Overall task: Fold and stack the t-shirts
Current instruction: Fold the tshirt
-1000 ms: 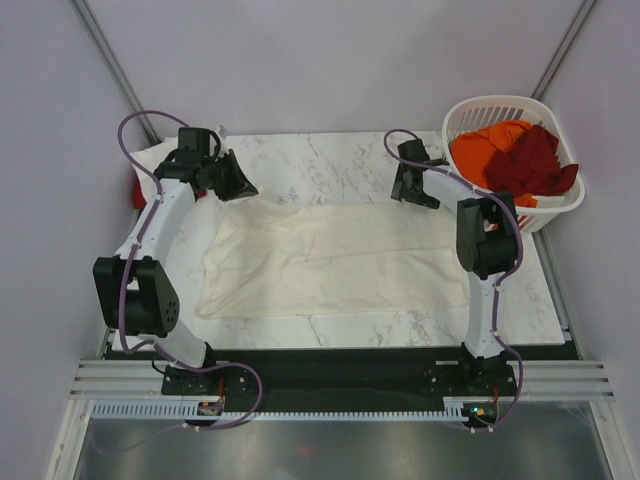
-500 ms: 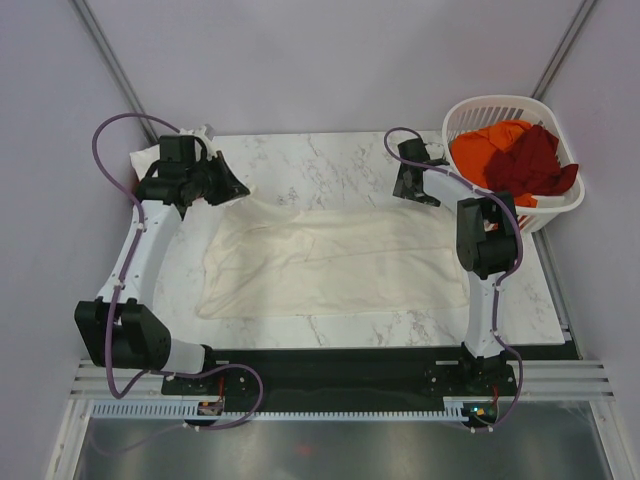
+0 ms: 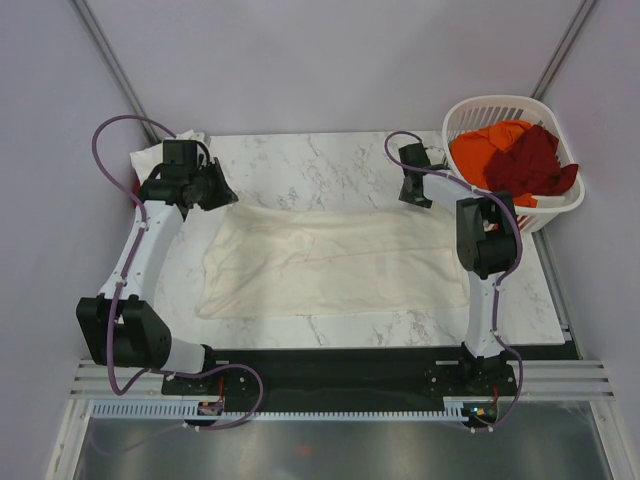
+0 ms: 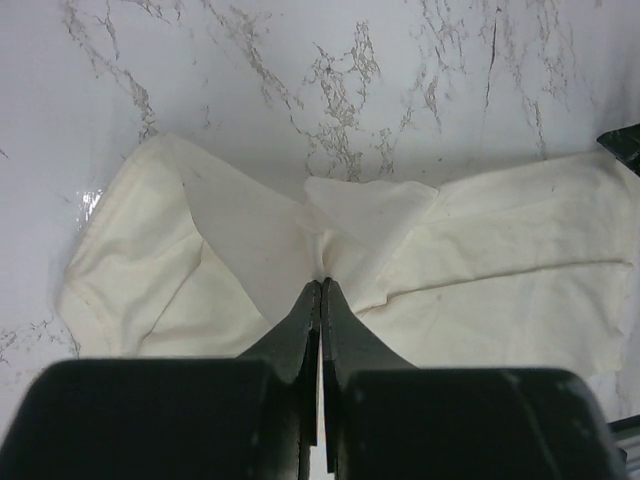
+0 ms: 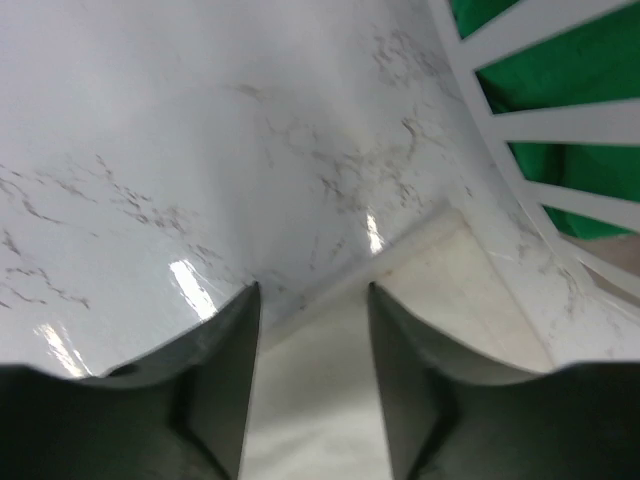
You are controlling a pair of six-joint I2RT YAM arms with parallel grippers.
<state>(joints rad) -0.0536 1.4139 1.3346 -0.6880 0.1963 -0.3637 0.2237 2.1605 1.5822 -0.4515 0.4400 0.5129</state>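
Note:
A large cream-white t-shirt (image 3: 330,262) lies spread across the middle of the marble table (image 3: 330,160). My left gripper (image 3: 222,192) is at its far-left corner. In the left wrist view the jaws are shut on a pinch of the cream-white t-shirt (image 4: 480,260), and the fabric bunches up at the left gripper (image 4: 322,284). My right gripper (image 3: 416,196) hovers over the shirt's far-right corner. In the right wrist view the right gripper (image 5: 312,290) is open, its fingers straddling the edge of the t-shirt (image 5: 330,400). Orange (image 3: 488,150) and dark maroon (image 3: 535,165) t-shirts lie in the basket.
The white slatted laundry basket (image 3: 560,212) stands at the far right corner, and its wall (image 5: 520,125) is close to the right fingers. A folded white cloth (image 3: 148,157) lies at the far left corner behind the left arm. Grey walls enclose the table.
The left gripper has shifted left with the shirt's corner, and the left arm's elbow has swung down and outward. The right gripper's jaws have narrowed over the shirt's edge.

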